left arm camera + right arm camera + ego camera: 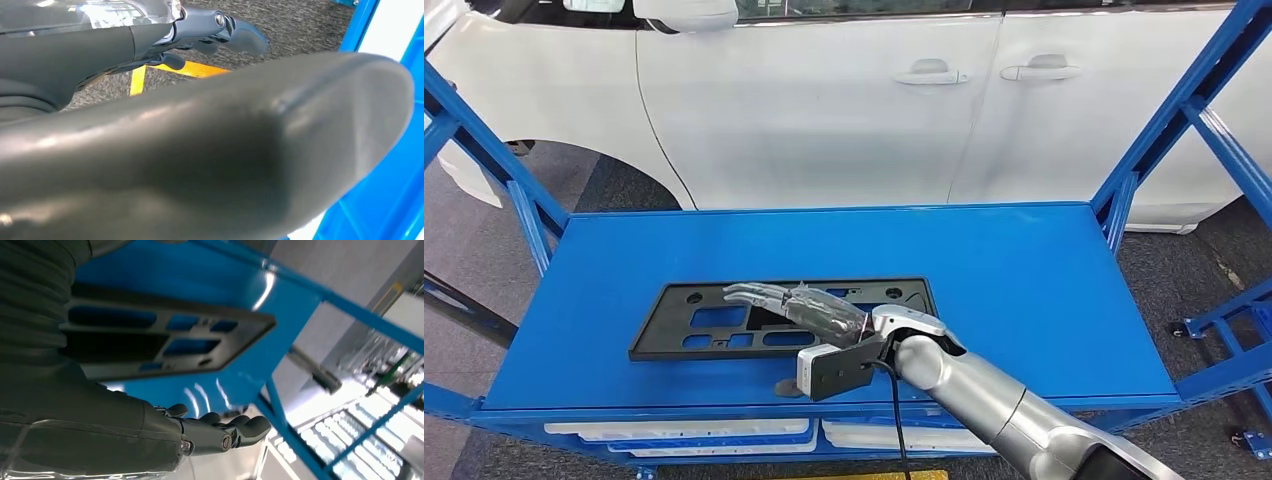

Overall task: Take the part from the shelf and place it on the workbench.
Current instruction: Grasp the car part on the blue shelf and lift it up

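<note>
A white car point(844, 100) stands behind the blue tabletop point(1024, 290); dark grey carpet point(1164, 270) covers the floor, crossed by yellow tape point(137, 80).

The right hand point(789, 305), a dark many-fingered hand on a silver arm, lies stretched over the flat black plastic frame part with cut-out windows point(699, 325) on the blue metal bench point(1024, 290), covering the part's middle and near right edge, so whether the fingers touch it cannot be told. In the left wrist view a big blurred grey rounded shape point(225, 160), too close to make out, fills much of the picture, leaving the left hand's wrist, plastic-wrapped back and dark fingers showing at the upper left. The white car point(824, 100) beyond the bench is cut off by the picture's top edge.
</note>
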Robot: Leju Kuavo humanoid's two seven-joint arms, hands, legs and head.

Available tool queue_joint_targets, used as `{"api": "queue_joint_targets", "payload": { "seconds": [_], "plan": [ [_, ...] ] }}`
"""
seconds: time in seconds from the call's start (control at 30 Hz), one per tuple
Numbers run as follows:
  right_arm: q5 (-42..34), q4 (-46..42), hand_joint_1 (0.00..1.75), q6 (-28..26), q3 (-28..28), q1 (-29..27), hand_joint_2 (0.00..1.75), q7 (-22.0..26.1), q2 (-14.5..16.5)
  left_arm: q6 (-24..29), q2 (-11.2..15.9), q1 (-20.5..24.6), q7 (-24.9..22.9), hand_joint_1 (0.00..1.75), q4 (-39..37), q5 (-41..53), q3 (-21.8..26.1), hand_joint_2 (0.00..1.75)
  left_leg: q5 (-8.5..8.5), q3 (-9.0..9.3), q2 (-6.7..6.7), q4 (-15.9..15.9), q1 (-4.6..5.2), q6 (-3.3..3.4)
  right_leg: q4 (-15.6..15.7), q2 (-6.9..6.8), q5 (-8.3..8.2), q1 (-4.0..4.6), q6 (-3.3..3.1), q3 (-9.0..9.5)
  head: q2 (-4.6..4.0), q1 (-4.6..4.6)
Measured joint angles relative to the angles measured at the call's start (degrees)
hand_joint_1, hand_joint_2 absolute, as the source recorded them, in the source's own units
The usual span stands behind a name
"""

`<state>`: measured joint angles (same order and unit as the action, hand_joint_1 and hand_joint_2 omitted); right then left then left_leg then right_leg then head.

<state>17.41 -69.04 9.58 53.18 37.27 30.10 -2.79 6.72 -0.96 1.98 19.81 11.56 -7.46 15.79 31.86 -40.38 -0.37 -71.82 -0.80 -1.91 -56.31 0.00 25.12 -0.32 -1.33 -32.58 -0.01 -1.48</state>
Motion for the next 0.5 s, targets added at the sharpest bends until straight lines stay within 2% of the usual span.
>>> {"api": "queue_joint_targets", "payload": {
  "seconds": [0.03,0.07,0.13,0.2,0.27,0.33,0.37,0.4,0.47,0.5],
  "plan": [
    [-1.1,0.7,0.00,1.3,0.4,0.2,1.75,0.4,-0.1,-0.1,0.0,-0.1,0.0,0.00,0.0,0.0,0.0,0.00,-0.02,-0.83,0.01,-1.4,-0.05,-0.14,-0.1,0.01,0.07,-0.01,0.04,0.01,0.00,-0.01],
    [-2.3,1.0,0.00,2.7,0.7,0.3,1.75,0.7,-0.6,-0.2,0.1,-0.1,-0.1,0.00,0.0,0.1,0.0,0.00,-1.11,-0.59,0.02,-0.6,-0.13,-0.21,-0.2,0.03,0.18,-0.05,0.14,0.04,0.01,-0.01],
    [-4.0,-0.7,0.00,5.6,0.8,0.4,1.75,0.8,-2.9,-0.6,0.3,-0.2,0.0,0.00,0.0,0.1,0.1,0.00,-4.79,2.61,0.03,6.3,-0.38,-0.17,-0.7,0.02,0.62,-0.14,0.62,0.14,0.01,-0.02],
    [-4.1,-4.7,0.00,8.3,-0.1,0.1,1.75,0.3,-6.8,-1.0,0.4,-0.2,0.2,0.00,0.0,0.1,0.3,0.00,-6.77,5.56,-0.08,12.2,-0.39,0.33,-1.3,-0.07,1.16,0.01,1.27,0.11,0.01,0.04],
    [-2.0,-8.8,0.00,9.8,-1.3,-0.7,1.75,-0.8,-10.0,-1.2,0.4,-0.5,0.3,0.00,0.0,0.3,0.4,0.00,-6.67,6.17,-0.14,13.3,-0.15,1.14,-1.4,-0.04,1.31,0.17,1.81,0.03,0.01,0.22],
    [0.5,-12.2,0.00,10.4,-1.9,-2.0,1.75,-2.0,-11.5,-1.3,0.4,-0.6,0.3,0.00,0.0,0.8,0.4,0.00,-6.75,6.23,-0.01,13.5,-0.13,1.91,-1.5,0.08,1.54,0.00,2.40,-0.02,0.01,0.33],
    [1.7,-13.5,0.00,10.2,-2.0,-2.6,1.75,-2.7,-12.0,-1.4,0.4,-0.4,0.3,0.00,0.0,1.0,0.4,0.00,-6.83,6.29,0.06,13.7,-0.17,2.30,-2.5,0.11,2.30,-0.10,2.68,-0.45,0.01,0.40],
    [2.6,-14.5,0.00,9.8,-2.0,-3.1,1.75,-3.2,-12.2,-1.5,0.4,-0.3,0.3,0.00,0.0,1.3,0.4,0.00,-6.93,6.34,0.10,13.9,-0.25,2.62,-4.7,0.11,3.64,-0.19,2.94,-1.42,0.01,0.49],
    [4.4,-16.1,0.00,8.5,-1.9,-4.2,1.75,-4.1,-12.5,-1.6,0.4,-0.1,0.3,0.00,0.0,1.6,0.4,0.00,-6.91,6.32,0.13,13.9,-0.21,3.01,-12.2,0.08,7.32,-0.29,3.25,-5.01,0.01,0.66],
    [5.5,-16.7,0.00,7.4,-1.9,-4.8,1.75,-4.4,-12.5,-1.7,0.4,0.0,0.2,0.00,0.0,1.7,0.4,0.00,-6.88,6.32,0.12,13.9,-0.17,3.07,-15.8,0.08,8.60,-0.33,3.34,-6.87,0.00,0.67]
  ]
}}
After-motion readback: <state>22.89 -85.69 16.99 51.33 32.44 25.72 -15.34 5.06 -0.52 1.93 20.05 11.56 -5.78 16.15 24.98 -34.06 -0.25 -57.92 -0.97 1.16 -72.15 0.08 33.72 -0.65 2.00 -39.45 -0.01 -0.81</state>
